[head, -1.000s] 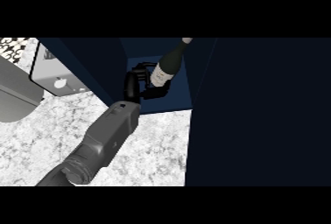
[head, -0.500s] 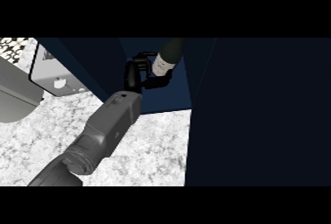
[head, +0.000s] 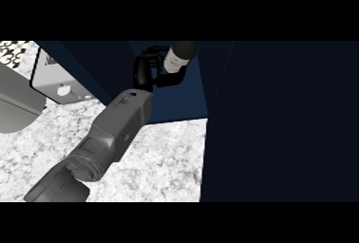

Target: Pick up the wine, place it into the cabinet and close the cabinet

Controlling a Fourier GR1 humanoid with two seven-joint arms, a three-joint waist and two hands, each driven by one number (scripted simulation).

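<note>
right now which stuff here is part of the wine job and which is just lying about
Part of the job:
- wine bottle
- left hand, curled round the bottle
- dark blue cabinet, open

Just lying about:
- grey appliance at upper left
- speckled counter

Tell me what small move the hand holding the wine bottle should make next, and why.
Probably ease the wine bottle a little deeper into the cabinet. The left hand has its fingers curled round the bottle at the dark opening, above the counter, not yet set down.

Wine bottle point(head: 179, 53) cut off at the top edge, fingers point(head: 144, 66) perhaps around it.
</note>
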